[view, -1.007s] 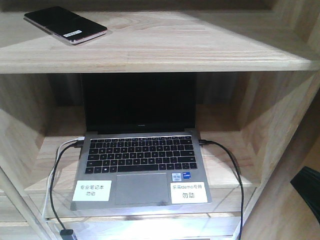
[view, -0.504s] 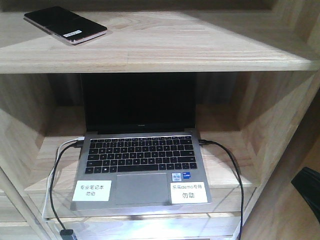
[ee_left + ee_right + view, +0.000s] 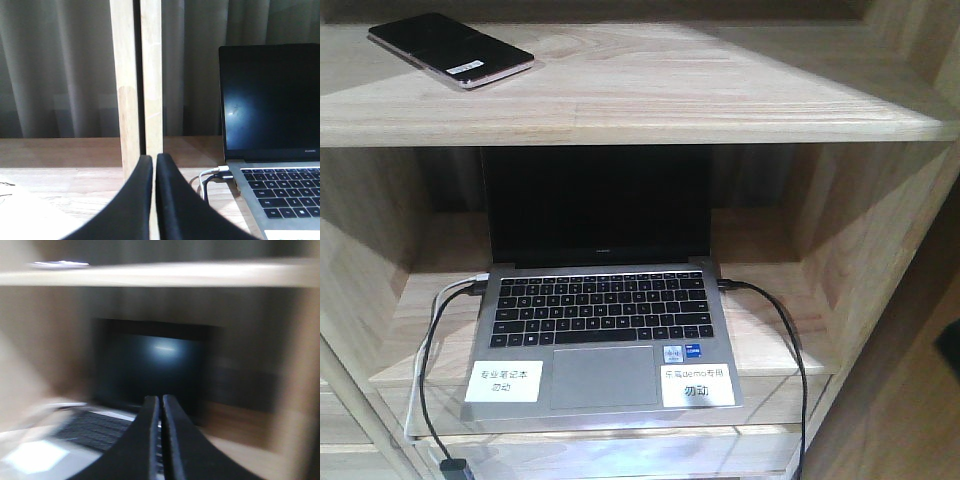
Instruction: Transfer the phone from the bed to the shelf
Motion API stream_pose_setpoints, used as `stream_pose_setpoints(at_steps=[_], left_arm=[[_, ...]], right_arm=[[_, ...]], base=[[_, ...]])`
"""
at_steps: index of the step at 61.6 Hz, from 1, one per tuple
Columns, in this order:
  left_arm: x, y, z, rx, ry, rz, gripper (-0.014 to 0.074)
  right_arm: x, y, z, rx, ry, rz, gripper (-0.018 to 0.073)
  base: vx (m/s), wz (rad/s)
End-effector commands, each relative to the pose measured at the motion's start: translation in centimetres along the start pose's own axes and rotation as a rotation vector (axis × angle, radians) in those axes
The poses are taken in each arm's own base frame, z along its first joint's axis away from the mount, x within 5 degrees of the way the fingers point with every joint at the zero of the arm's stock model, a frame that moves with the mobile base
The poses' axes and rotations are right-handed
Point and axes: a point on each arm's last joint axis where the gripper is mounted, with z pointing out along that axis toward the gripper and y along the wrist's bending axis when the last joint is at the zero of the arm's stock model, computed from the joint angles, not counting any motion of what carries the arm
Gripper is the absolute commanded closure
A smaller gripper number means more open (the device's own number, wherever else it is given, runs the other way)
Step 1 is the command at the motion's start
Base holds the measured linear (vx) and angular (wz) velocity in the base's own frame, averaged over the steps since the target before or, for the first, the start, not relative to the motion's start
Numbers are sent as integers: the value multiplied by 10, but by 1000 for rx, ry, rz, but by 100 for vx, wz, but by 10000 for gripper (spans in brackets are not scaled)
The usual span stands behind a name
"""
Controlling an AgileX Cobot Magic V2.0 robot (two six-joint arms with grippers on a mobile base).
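Observation:
The phone (image 3: 450, 50), black-screened with a pink edge, lies flat on the upper plank of the pale wooden shelf (image 3: 720, 95), at its far left. No gripper touches it. My left gripper (image 3: 154, 158) is shut with nothing in it, low in front of a shelf upright (image 3: 150, 75). My right gripper (image 3: 161, 399) is also shut and empty, pointing at the lower bay; its view is blurred. There the phone (image 3: 60, 263) shows as a thin pale sliver up on the plank. The bed is out of view.
An open grey laptop (image 3: 605, 330) with a black screen stands in the lower bay, with cables (image 3: 790, 340) plugged in on both sides. The left wrist view shows the laptop (image 3: 272, 100) to the right of the upright, and grey curtains (image 3: 60, 65) behind.
The dark arm piece at the front view's right edge has slid almost out of frame. The phone and the laptop have not moved.

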Motion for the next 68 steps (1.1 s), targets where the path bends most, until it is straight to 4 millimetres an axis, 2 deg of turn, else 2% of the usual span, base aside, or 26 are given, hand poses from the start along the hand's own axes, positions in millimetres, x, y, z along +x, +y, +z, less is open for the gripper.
stream_pose_setpoints(at_steps=[1, 9, 18, 30, 50, 68], left_arm=[[-15, 0, -2, 4, -105, -19, 595], [-15, 0, -2, 4, -105, -19, 595], [-15, 0, -2, 4, -105, -19, 595], [-15, 0, -2, 4, -105, -19, 595], [-15, 0, -2, 4, -105, -19, 595], [-15, 0, -2, 4, -105, -19, 595]], right_arm=[[-13, -7, -1, 106, -61, -29, 564], [-9, -16, -2, 235, -37, -30, 564], [8, -21, -8, 309, -64, -30, 564], [29, -20, -17, 331, -96, -37, 564], [75, -23, -15, 336, -110, -55, 564], [74, -23, -16, 337, -110, -58, 564]], base=[[0, 0], [0, 0], [0, 0], [0, 0], [0, 0], [0, 0]])
